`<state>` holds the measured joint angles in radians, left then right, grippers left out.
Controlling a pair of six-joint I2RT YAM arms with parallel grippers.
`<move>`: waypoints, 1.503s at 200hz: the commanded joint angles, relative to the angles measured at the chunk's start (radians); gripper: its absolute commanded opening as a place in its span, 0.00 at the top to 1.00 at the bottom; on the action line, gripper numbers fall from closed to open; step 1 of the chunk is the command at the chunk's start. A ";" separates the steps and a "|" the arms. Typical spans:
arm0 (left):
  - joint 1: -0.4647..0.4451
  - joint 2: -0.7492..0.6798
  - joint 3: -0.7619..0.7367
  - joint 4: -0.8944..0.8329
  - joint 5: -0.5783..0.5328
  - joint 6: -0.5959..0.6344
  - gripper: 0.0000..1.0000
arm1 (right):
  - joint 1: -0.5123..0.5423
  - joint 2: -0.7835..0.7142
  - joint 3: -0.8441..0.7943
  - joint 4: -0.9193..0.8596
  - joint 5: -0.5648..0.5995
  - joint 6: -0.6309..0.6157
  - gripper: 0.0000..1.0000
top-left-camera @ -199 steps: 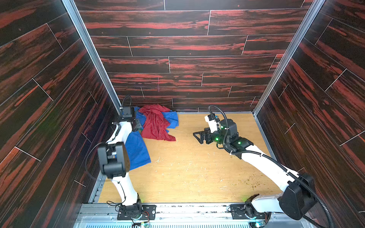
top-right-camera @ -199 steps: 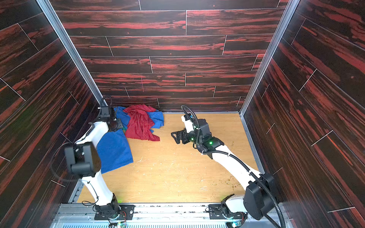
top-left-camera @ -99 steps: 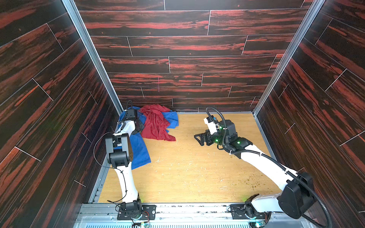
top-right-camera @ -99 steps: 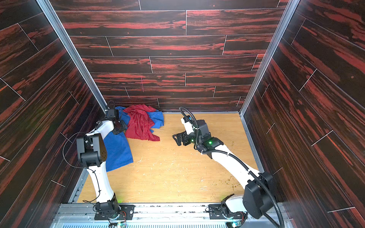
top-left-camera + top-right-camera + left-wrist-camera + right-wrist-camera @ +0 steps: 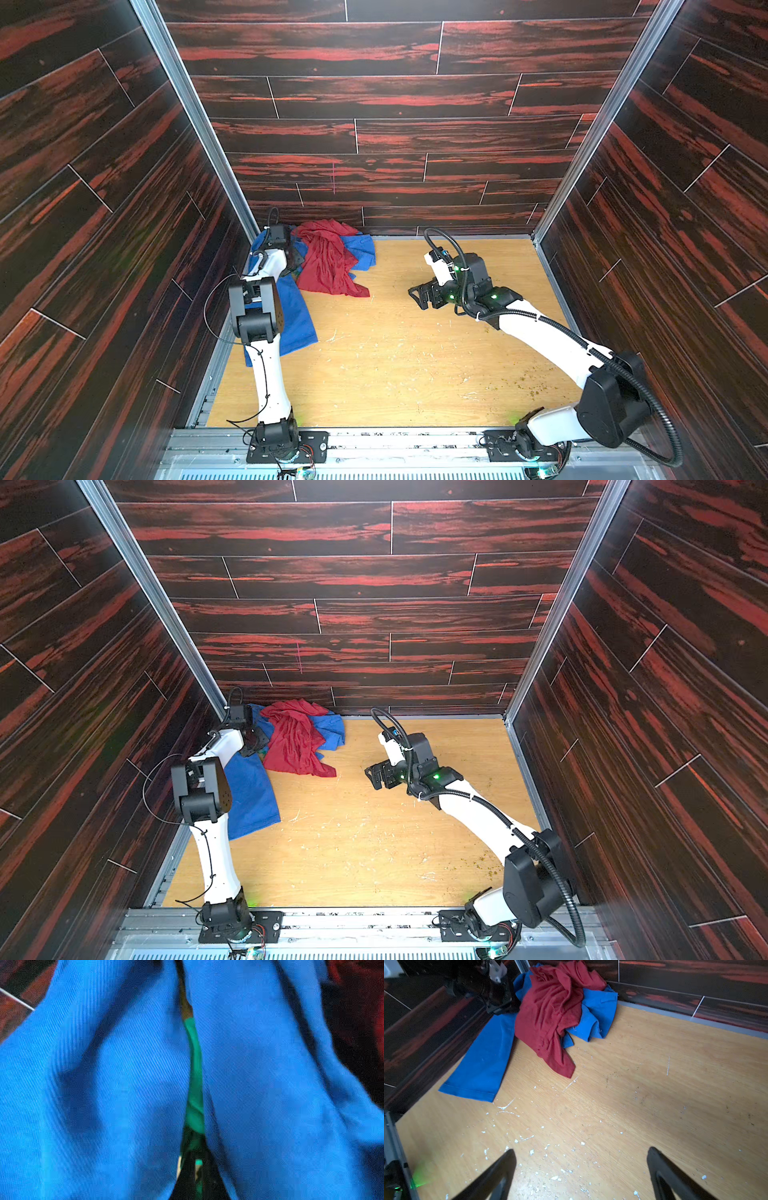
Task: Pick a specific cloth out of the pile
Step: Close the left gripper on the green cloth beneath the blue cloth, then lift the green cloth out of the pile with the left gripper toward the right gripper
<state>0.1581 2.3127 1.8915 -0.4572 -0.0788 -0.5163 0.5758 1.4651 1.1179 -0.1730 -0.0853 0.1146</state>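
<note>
Well, my left gripper (image 5: 296,262) is buried in the pile (image 5: 357,253) at the far left corner. I cannot tell whether its jaws have bitten anything, because the blue cloth (image 5: 104,1084) blankets the wrist view. The cloth (image 5: 194,1076) I want shows only as a thin green strip in a slit between two blue folds. My worry is that a pull from here drags the blue one along, since it seems to drape around the tool, or that the green slips out of a shallow pinch. The red cloth (image 5: 328,266) lies on top and could ride along too. Further right, my right gripper (image 5: 581,1150) hangs wide apart over the bare table (image 5: 415,365), holding nothing, well apart from the heap and no help in pinning it.
</note>
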 commanded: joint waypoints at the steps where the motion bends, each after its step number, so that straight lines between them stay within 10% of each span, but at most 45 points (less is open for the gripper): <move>1: 0.006 0.019 0.039 -0.041 -0.030 -0.007 0.85 | 0.002 0.032 0.031 -0.019 0.009 -0.021 0.01; 109: 0.009 0.048 0.022 0.019 -0.073 0.007 0.64 | 0.001 0.067 0.047 -0.031 0.030 -0.041 0.01; 145: 0.009 0.084 0.086 -0.001 -0.049 0.007 0.76 | 0.002 0.093 0.071 -0.042 0.018 -0.043 0.01; 166: 0.009 0.082 0.102 -0.018 -0.035 0.010 1.00 | 0.002 0.085 0.062 -0.031 0.010 -0.038 0.01; 240: 0.011 -0.281 -0.055 0.071 0.016 0.064 1.00 | 0.001 0.062 0.052 -0.026 -0.033 -0.033 0.01; 300: 0.005 -0.318 0.347 0.047 0.166 -0.028 1.00 | 0.001 -0.021 0.002 -0.011 -0.009 0.038 0.01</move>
<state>0.1638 2.0663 2.0575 -0.4492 0.0235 -0.4988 0.5758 1.5234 1.1584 -0.1898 -0.1005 0.1154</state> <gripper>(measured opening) 0.060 0.988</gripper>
